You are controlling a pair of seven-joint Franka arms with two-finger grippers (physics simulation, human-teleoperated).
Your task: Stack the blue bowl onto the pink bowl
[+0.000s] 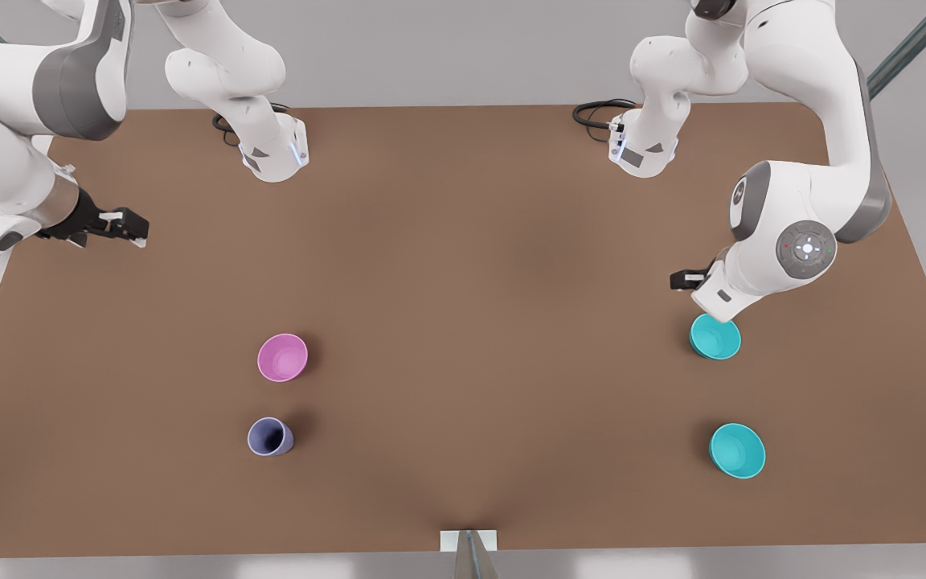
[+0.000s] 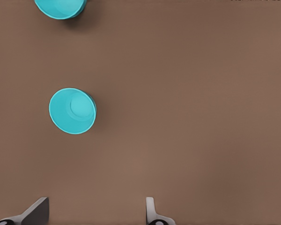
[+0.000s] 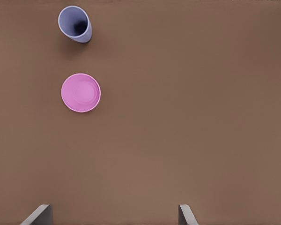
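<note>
The left gripper (image 2: 96, 213), fingers wide apart, hangs well above and apart from the blue bowl (image 1: 714, 336); the right gripper (image 3: 114, 215), also wide, waits well apart from the pink bowl (image 1: 282, 358).

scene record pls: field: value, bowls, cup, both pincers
pink bowl: upright on table, front view's left
cup: periwinkle, just nearer the camera than the pink bowl, apart from it
blue bowls: two at front view's right, far one and near one, apart
left pincer: open, holding nothing, on the arm above the far blue bowl
right pincer: open, holding nothing, waiting at front view's left
stacked: not yet
</note>
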